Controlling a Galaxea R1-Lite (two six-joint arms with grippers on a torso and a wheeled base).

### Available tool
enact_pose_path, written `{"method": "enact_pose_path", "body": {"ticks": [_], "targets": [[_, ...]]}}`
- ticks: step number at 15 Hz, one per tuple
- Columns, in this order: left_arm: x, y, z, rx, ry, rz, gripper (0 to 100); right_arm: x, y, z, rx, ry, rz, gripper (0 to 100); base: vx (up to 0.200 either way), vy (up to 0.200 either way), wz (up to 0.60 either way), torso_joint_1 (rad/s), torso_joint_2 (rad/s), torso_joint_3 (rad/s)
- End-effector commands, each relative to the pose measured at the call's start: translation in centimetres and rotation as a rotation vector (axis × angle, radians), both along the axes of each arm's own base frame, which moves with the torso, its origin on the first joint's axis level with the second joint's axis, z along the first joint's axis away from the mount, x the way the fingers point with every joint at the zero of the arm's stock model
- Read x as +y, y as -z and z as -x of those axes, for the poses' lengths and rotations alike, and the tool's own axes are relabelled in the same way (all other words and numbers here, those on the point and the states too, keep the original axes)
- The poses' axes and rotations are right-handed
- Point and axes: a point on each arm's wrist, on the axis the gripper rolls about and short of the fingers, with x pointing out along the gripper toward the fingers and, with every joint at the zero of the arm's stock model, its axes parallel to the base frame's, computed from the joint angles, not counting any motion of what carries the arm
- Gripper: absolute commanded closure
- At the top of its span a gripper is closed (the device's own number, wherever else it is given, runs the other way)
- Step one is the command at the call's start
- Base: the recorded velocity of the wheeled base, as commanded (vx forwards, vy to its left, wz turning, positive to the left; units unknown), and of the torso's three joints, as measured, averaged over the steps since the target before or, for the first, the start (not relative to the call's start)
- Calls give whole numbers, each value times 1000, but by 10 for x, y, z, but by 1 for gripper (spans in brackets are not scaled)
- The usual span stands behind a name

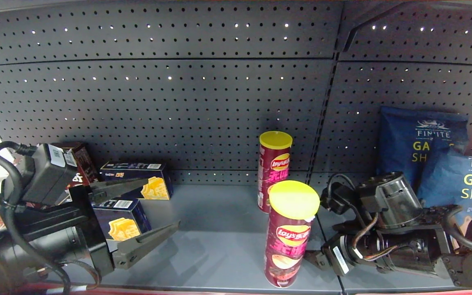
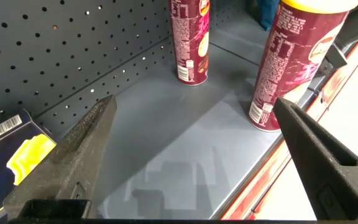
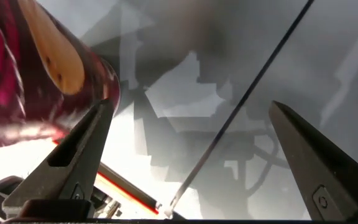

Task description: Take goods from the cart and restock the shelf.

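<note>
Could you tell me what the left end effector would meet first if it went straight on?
Probably the rear can, which is roughly centred ahead of the left end effector. The front can stands off to one side. Depth is unclear.

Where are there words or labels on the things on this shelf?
Front chip can: a round logo and pink letters on its side.
Back chip can: the same.
Back blue bag: white and yellow words, partly hidden.
Front blue bag: white and yellow words, cut off at the edge.
Back blue box: white label strip, too small to read.
Front blue box: barcode, too small to read.
</note>
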Motion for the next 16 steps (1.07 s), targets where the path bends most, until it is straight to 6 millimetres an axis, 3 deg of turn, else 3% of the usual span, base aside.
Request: {"method": "enact_pose_path", "body": {"ticks": [1,8,13,16], "targets": [[1,0,2,-1,0,0,0,3,2,-3,4,-4,3,0,0,0,0,0,0,0],[1,1,1,2,0,-1,0,7,3,-7,5,-5,4,0,0,0,0,0,0,0],[1,1,2,3,0,-1,0,-4,1,4,6,3,3,0,0,0,0,0,0,0],[1,1,2,3,0,-1,0,1,-2,2,-4,-8,-4,0,0,0,0,0,0,0]]}}
